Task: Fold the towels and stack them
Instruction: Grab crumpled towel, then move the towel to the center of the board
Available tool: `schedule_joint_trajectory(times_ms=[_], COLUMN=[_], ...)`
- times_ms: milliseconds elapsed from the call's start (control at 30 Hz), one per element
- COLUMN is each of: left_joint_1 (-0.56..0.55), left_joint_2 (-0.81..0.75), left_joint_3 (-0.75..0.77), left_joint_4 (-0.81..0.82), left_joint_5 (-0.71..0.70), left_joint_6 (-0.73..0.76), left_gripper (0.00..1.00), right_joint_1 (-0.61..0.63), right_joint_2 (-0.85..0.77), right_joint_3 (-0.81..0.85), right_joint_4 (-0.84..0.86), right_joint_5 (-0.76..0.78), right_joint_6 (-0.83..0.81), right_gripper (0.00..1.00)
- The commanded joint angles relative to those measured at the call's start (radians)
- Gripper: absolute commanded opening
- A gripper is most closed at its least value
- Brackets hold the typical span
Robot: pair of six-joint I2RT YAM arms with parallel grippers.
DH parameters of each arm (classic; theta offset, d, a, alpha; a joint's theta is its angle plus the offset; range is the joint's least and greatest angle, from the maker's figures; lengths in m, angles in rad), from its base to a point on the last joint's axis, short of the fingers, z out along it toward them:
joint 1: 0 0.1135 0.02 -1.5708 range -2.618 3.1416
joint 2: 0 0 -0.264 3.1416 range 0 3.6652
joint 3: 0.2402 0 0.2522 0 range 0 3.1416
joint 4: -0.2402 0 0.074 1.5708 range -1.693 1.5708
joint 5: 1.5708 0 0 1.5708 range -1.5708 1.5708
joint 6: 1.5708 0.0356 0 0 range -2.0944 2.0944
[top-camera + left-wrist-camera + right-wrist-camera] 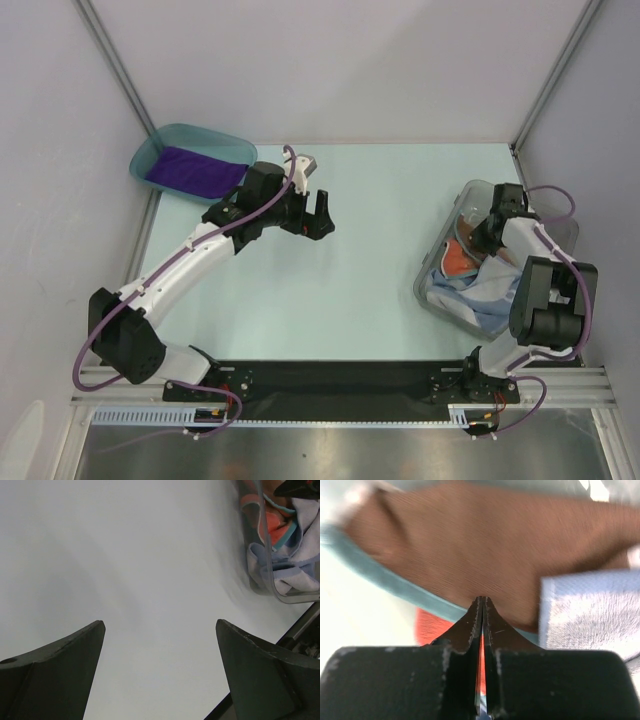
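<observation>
- The left arm [190, 262] reaches from its base at 7 o'clock up and across toward the table's [370, 250] middle, elbow bent. The left gripper [318, 213] hangs over bare surface, pointing toward 3 o'clock.
- The left gripper's jaws stand wide apart with nothing between them.
- The right arm [545, 295] folds back on itself at 4 o'clock, its wrist dipping into the clear bin [430, 298].
- The right gripper [481, 600] has its jaws pressed together, tips against the light-blue edge of the brown-red towel [485, 550]. I cannot tell whether cloth is caught.
- A purple towel [195, 170] lies flat in the teal tray [150, 150] at 10 o'clock.
- The brown-red towel and a light blue towel [480, 290] lie crumpled in the bin.
- Only the top view shows the tray and both arms.
- The right wrist view shows the shut fingertips, with an orange strip in the slit between the fingers and the light blue towel at 3 o'clock.
- The left wrist view shows the bin wall side-on at 1 o'clock, with towels bunched behind it.
</observation>
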Motion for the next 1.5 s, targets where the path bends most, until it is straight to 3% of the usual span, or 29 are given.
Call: schedule_joint_trajectory(times_ms=[0,167,233,267,300,333,400,533,700,767,833,867,900,1033,1200,1333,1467], left_joint_1=[-0.006,-0.007,-0.006,-0.006,-0.006,-0.006,-0.006,-0.006,-0.006,-0.006,-0.006,-0.006,-0.006,-0.006,-0.006,-0.006,-0.006], left_joint_2=[-0.019,-0.025,-0.027,-0.027,-0.024,-0.024,-0.025,-0.019,-0.018,-0.016,-0.021,-0.021,-0.021,-0.021,-0.064,-0.105,-0.169], left_joint_3=[-0.008,-0.012,-0.014,-0.014,-0.012,-0.014,-0.020,-0.015,-0.023,-0.025,-0.025,-0.020,-0.020,-0.003,-0.008,-0.012,-0.012], left_joint_4=[0.019,0.024,0.025,0.027,0.029,0.030,0.038,0.042,0.048,0.042,0.039,0.042,0.045,0.038,0.058,0.059,0.049], left_joint_5=[0.014,0.016,0.019,0.022,0.028,0.033,0.042,0.053,0.054,0.045,0.038,0.037,0.036,0.007,-0.030,-0.065,-0.137], left_joint_6=[0.008,0.008,0.008,0.007,0.004,0.001,-0.004,-0.006,-0.004,0.001,0.005,0.011,0.013,0.004,-0.010,-0.012,-0.002], left_gripper=[0.99,0.98,0.98,0.98,0.98,0.98,0.98,0.98,0.98,0.97,0.97,0.92,0.91,0.91,0.92,0.92,0.93], right_joint_1=[-0.006,0.000,0.003,0.008,0.017,0.043,0.062,0.082,0.128,0.113,0.102,0.096,0.099,0.138,0.143,0.158,0.230], right_joint_2=[-0.076,-0.138,-0.153,-0.159,-0.162,-0.164,-0.159,-0.092,0.060,0.077,0.079,0.076,0.068,0.001,-0.081,-0.140,-0.270], right_joint_3=[0.106,0.150,0.144,0.138,0.118,0.114,0.091,0.071,0.089,0.097,0.107,0.133,0.153,0.296,0.527,0.665,0.735], right_joint_4=[0.042,-0.038,-0.041,-0.038,-0.041,-0.068,-0.088,-0.076,-0.111,-0.107,-0.094,-0.099,-0.107,-0.188,-0.272,-0.364,-0.300], right_joint_5=[0.019,0.020,-0.054,-0.113,-0.194,-0.194,-0.140,-0.218,-0.028,0.034,0.090,0.152,0.185,0.318,0.276,0.146,-0.123], right_joint_6=[-0.127,-0.225,-0.268,-0.372,-0.423,-0.466,-0.534,-0.621,-0.681,-0.684,-0.660,-0.653,-0.653,-0.682,-0.667,-0.633,-0.542], right_gripper=[0.00,0.00,0.00,0.06,0.32,0.39,0.41,0.46,0.51,0.49,0.35,0.10,0.00,0.00,0.00,0.00,0.00])
